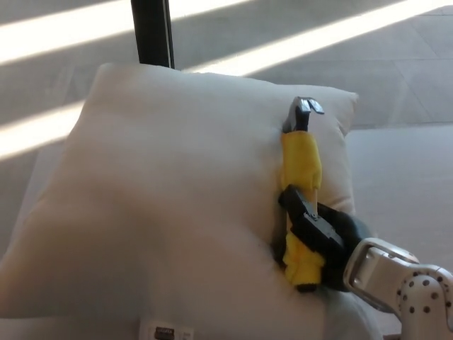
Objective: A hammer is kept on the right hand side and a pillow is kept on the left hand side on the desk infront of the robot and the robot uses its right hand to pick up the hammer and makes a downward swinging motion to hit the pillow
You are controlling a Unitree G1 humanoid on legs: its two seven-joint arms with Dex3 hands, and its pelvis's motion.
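A big white pillow (163,191) fills most of the head view, lying on the light desk (403,177). Over its right side is a hammer (301,184) with a yellow handle and a dark metal head pointing away from me. My right hand (318,237) is shut on the lower half of the yellow handle, its black fingers wrapped across it. The handle lies along the pillow's right part, and the metal head sits near the pillow's far right corner. My silver right wrist enters from the bottom right. My left hand does not show.
A black upright post (152,32) stands behind the pillow at the top. Beyond the desk lies a grey floor with bright sun stripes. A small white label (164,331) shows at the pillow's near edge.
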